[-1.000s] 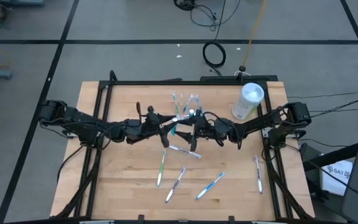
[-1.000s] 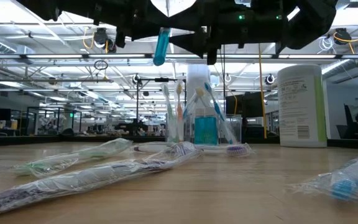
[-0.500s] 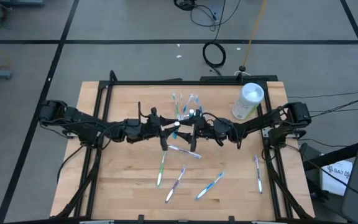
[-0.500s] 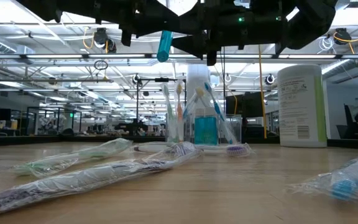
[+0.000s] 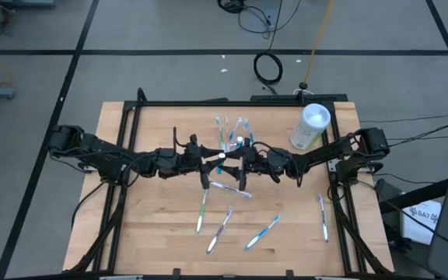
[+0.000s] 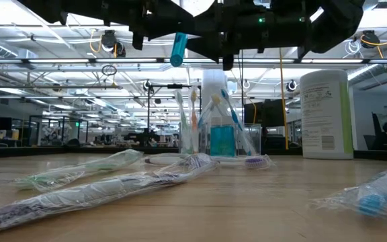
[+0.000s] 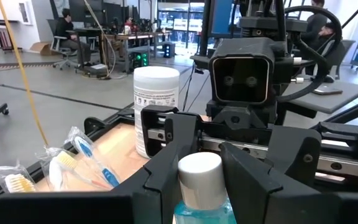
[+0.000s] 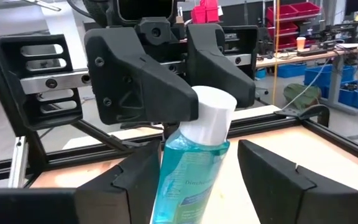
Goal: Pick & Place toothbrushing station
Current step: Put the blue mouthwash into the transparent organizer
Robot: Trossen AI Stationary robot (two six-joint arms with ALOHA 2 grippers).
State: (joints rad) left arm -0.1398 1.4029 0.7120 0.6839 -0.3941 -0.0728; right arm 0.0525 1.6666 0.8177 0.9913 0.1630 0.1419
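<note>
A white container (image 5: 310,127) stands, probably upright, on the table (image 5: 146,225).

The teal tube (image 8: 188,180) carries pale lettering on its side in the right wrist view, too faint to read. The white cylindrical container (image 7: 156,106) at the desk's far right corner has a label of small dark print, seen in the left wrist and low views, and none of it can be made out. A box (image 5: 425,214) on the floor beyond the desk's right edge shows dark characters in the high view, not legible.
</note>
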